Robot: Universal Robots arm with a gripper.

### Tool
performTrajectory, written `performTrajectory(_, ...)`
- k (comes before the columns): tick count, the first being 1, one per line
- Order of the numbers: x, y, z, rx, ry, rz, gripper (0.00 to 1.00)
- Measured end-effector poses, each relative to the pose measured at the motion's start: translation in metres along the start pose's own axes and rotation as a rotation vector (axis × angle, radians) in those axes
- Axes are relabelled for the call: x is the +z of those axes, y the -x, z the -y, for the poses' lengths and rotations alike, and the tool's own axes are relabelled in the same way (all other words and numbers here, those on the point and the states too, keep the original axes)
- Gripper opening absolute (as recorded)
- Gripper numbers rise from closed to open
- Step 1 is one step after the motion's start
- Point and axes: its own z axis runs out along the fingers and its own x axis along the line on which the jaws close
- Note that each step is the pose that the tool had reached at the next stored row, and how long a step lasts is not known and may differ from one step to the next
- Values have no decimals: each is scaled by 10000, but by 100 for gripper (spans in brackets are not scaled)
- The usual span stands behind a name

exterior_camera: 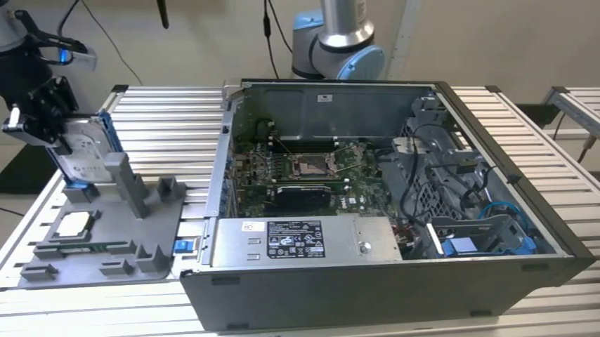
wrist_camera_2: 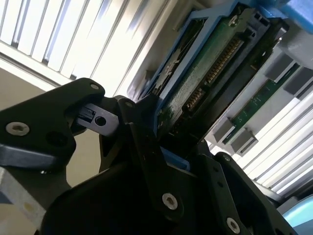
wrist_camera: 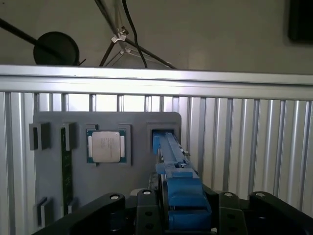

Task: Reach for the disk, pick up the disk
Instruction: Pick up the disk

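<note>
The disk (exterior_camera: pixel 86 153) stands on edge in a slot at the far end of the grey fixture plate (exterior_camera: pixel 140 242), at the exterior view's left; its silver face and blue bracket show. My black gripper (exterior_camera: pixel 55 133) is at its upper end, with the fingers on both sides of it. In the first wrist view the blue bracket of the disk (wrist_camera: pixel 176 183) runs from the slot up between the fingers of the gripper (wrist_camera: pixel 182 203), which press against it. The second wrist view shows the disk's green circuit side (wrist_camera_2: pixel 205 73) held in the gripper (wrist_camera_2: pixel 164 139).
A square CPU chip (wrist_camera: pixel 106 147) and a memory stick (wrist_camera: pixel 66 169) lie on the fixture plate. The open computer case (exterior_camera: pixel 394 210) fills the middle of the slatted metal table (exterior_camera: pixel 168 119), with a blue bay (exterior_camera: pixel 487 242) inside. An arm base (exterior_camera: pixel 338 42) stands behind the case.
</note>
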Motion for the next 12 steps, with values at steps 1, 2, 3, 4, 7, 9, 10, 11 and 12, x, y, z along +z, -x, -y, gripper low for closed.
performTrajectory(1, -21, 1, -1, -1, -11, 0, 0)
performTrajectory(2, -41, 2, -3, -1, -23, 0, 0)
performTrajectory(3, -65, 3, -5, -2, -36, -1, 0)
performTrajectory(4, -90, 4, -6, -3, -49, -1, 0)
performTrajectory(7, -166, 8, -10, -7, -94, -1, 0)
performTrajectory(9, -215, 10, -12, -10, -131, -1, 0)
performTrajectory(10, -237, 11, -13, -12, -155, -1, 0)
performTrajectory(11, -259, 12, -14, -14, -176, -2, 0)
performTrajectory(12, -282, 13, -14, -16, -204, -2, 0)
